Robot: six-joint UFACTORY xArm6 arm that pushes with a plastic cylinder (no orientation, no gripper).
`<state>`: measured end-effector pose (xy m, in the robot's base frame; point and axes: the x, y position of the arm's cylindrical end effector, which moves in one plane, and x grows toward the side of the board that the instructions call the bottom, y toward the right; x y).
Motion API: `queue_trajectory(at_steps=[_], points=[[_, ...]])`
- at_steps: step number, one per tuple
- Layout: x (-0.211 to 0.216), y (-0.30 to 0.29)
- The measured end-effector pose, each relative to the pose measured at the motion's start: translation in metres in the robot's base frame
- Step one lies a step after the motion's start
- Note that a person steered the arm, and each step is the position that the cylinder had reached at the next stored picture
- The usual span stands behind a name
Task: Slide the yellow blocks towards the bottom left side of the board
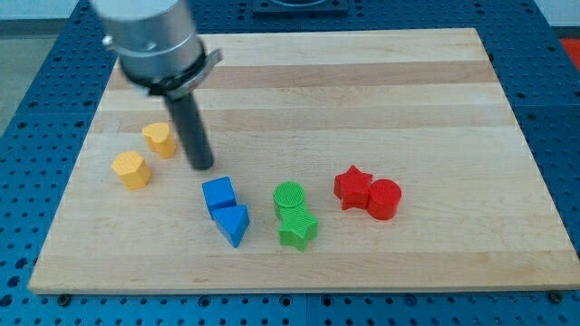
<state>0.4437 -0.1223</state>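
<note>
Two yellow blocks, a heart-like one (159,139) and a hexagonal one (130,169), sat at the board's (362,72) left, and my tip (203,166), a bare rod holding nothing, stood just right of them, seemingly placed to push them down-left.

On the board (362,81), we find our tip (203,166) just right of the yellow heart (159,139), near the left edge. The yellow hexagon (131,169) lies below-left of the heart. Along the bottom edge, left to right, sit three touching pairs: the blue cube (218,194) above the blue wedge (234,224), the green cylinder (289,196) above the green star (297,231), and the red star (352,187) beside the red cylinder (384,199).
</note>
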Motion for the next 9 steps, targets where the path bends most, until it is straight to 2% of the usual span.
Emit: queue_trajectory(at_steps=[2, 4, 9], points=[[-0.098, 0.001], [-0.067, -0.059], [0.036, -0.112]])
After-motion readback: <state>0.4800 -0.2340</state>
